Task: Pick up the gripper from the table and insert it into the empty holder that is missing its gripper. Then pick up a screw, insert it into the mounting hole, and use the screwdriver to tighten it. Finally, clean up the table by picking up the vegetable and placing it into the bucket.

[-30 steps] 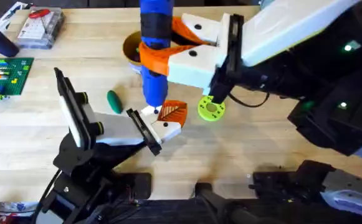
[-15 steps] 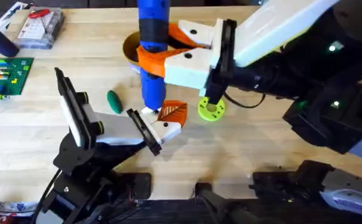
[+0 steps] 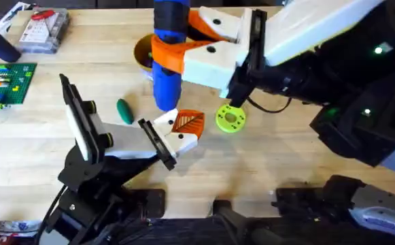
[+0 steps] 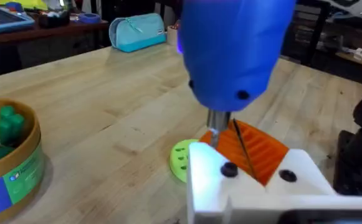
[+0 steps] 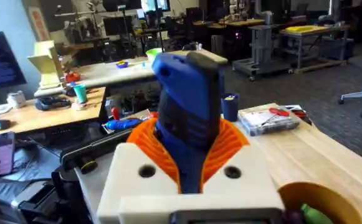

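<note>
My right gripper (image 3: 178,56) is shut on the blue screwdriver (image 3: 168,47), holding it upright between orange ribbed pads (image 5: 230,146). The thin metal tip (image 4: 215,127) points down at the white gripper part (image 3: 181,136) with its orange ribbed finger (image 4: 255,149). That part sits at the end of my left gripper (image 3: 170,136). The dark green vegetable (image 3: 124,111) lies on the table left of the part. The yellow bucket (image 3: 141,53) stands behind the screwdriver, partly hidden by it. The left wrist view shows the bucket's (image 4: 19,168) green label and green items inside.
A lime-green round disc (image 3: 230,118) lies right of the white part. At the far left are a green brick plate (image 3: 5,83) and a clear parts box (image 3: 44,30). Bare wood lies in front of the part.
The right arm has lifted the screwdriver a little and shifted it slightly away. The left arm, the white part and the vegetable have stayed put.
</note>
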`<action>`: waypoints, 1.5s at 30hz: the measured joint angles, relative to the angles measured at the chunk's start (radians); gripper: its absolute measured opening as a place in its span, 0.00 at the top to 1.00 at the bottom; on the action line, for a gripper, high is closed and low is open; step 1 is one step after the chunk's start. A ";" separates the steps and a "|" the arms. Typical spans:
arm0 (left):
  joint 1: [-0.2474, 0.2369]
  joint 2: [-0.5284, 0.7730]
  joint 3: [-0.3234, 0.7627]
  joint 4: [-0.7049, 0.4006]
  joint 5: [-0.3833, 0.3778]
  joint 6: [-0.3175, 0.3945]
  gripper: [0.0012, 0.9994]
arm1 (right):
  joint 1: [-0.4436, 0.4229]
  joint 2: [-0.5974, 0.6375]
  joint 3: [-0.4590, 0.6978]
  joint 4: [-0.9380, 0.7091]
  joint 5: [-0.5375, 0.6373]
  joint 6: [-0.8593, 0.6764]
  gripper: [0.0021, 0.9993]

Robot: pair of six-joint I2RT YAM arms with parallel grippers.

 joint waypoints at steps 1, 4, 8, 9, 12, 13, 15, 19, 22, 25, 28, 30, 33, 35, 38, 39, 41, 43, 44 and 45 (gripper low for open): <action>0.000 0.000 0.000 0.000 0.000 0.000 0.99 | 0.000 0.000 0.000 0.000 0.000 0.002 0.89; 0.000 0.000 0.000 0.000 0.000 0.000 0.99 | 0.000 -0.008 0.000 -0.006 0.000 0.008 0.89; 0.000 0.000 0.000 0.000 0.000 0.000 0.99 | -0.007 -0.034 0.000 -0.007 -0.003 0.015 0.89; 0.000 0.000 0.000 0.000 0.000 0.000 0.99 | -0.011 -0.042 0.000 -0.006 -0.004 0.017 0.89; 0.000 0.000 0.000 0.000 0.000 0.000 0.99 | -0.023 -0.055 0.000 -0.004 -0.006 0.017 0.89; 0.000 0.000 0.000 0.000 0.000 0.000 0.99 | -0.026 -0.056 0.000 -0.004 -0.007 0.017 0.89; 0.000 0.000 0.000 0.000 0.000 0.000 0.99 | -0.028 -0.052 0.000 -0.005 -0.009 0.017 0.89; 0.000 0.000 0.000 0.000 0.000 0.000 0.99 | -0.025 -0.030 0.000 -0.006 -0.011 0.017 0.89; 0.000 0.000 0.000 0.000 0.000 0.000 0.99 | -0.020 -0.014 0.000 -0.007 -0.011 0.017 0.89; 0.000 0.000 0.000 0.000 0.000 0.000 0.99 | -0.018 -0.010 0.000 -0.012 -0.011 0.017 0.89; 0.000 0.000 0.000 0.000 0.000 0.000 0.99 | -0.016 -0.010 0.000 -0.034 -0.012 0.017 0.89; 0.000 0.000 0.000 0.000 0.000 0.000 0.99 | -0.017 -0.010 0.000 -0.053 -0.014 0.017 0.89; 0.000 0.000 0.000 0.000 0.000 0.000 0.99 | -0.017 -0.010 0.000 -0.056 -0.017 0.018 0.89; 0.000 0.000 0.000 0.000 0.000 0.000 0.99 | -0.017 -0.010 0.000 -0.055 -0.022 0.018 0.89; 0.000 0.000 0.000 0.000 0.000 0.000 0.99 | -0.016 -0.010 0.000 -0.055 -0.031 0.018 0.89; 0.000 0.000 0.000 0.000 0.000 0.000 0.99 | -0.016 -0.010 0.000 -0.055 -0.032 0.018 0.89; 0.000 0.000 0.000 0.000 0.000 0.000 0.99 | -0.016 -0.010 0.000 -0.055 -0.034 0.020 0.89; 0.000 0.000 0.000 0.000 0.000 0.000 0.99 | -0.016 -0.010 0.000 -0.054 -0.034 0.028 0.89; 0.000 0.000 0.000 0.000 0.000 0.000 0.99 | -0.016 -0.010 0.000 -0.054 -0.034 0.034 0.89; 0.000 0.000 0.000 0.000 0.000 0.000 0.99 | -0.017 -0.010 0.000 -0.055 -0.034 0.039 0.89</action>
